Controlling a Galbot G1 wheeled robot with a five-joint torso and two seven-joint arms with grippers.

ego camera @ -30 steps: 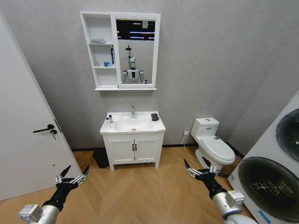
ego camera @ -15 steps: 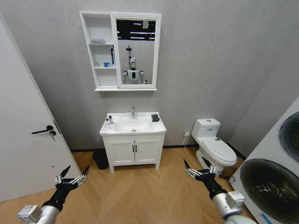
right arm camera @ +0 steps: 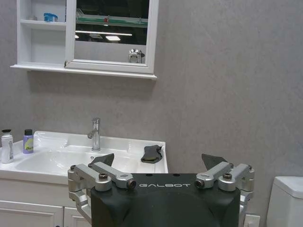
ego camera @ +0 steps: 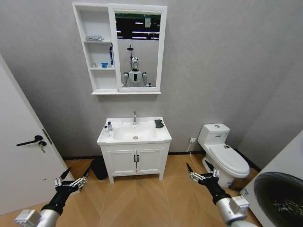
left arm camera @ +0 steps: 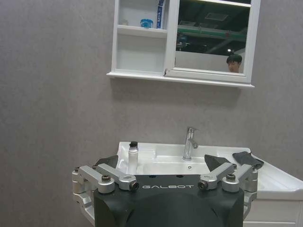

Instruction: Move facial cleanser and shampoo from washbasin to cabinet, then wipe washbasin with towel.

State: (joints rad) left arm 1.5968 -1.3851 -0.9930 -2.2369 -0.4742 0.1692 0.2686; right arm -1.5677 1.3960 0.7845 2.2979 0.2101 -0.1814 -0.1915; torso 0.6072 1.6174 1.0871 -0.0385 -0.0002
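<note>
Two small bottles upright at washbasin left rim; towel right. Bottles likely light, slick: grasp mid-body. Left gripper, right gripper wide, above basin height, well apart from basin.

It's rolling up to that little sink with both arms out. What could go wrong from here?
Three things, I'd guess. The two small bottles stand close together at the washbasin edge, so reaching for one might topple the other. The cabinet shelves already hold items, which could get knocked. And the toilet sits close on the right, near where the open right pincer might swing. The left pincer is open too, held above washbasin height.
</note>
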